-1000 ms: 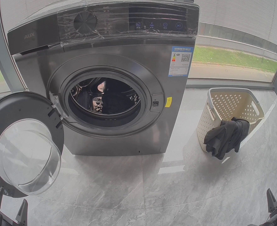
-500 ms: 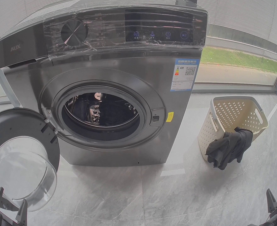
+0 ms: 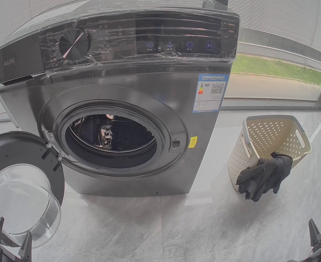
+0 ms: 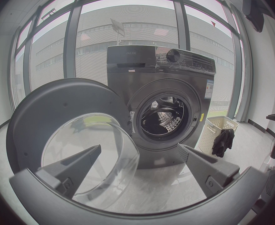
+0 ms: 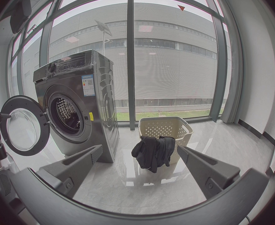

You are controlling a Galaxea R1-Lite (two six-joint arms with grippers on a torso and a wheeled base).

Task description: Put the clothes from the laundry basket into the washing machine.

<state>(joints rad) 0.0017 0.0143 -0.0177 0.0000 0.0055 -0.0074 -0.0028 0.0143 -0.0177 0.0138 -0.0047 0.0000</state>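
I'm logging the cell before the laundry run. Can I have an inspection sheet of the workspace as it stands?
Surface: glossy grey tile floor.
Job's things: washer with its door swung open to the robot's left; something dark seems to lie in the drum. Basket stands on the floor to the washer's right, with a dark garment draped over its near rim.
Clutter: nothing seen.
Grippers: left gripper open, empty, low by the door; right gripper open, empty, facing the basket.
Cables: nothing seen.
Surroundings: windows behind, with a building and grass outside.
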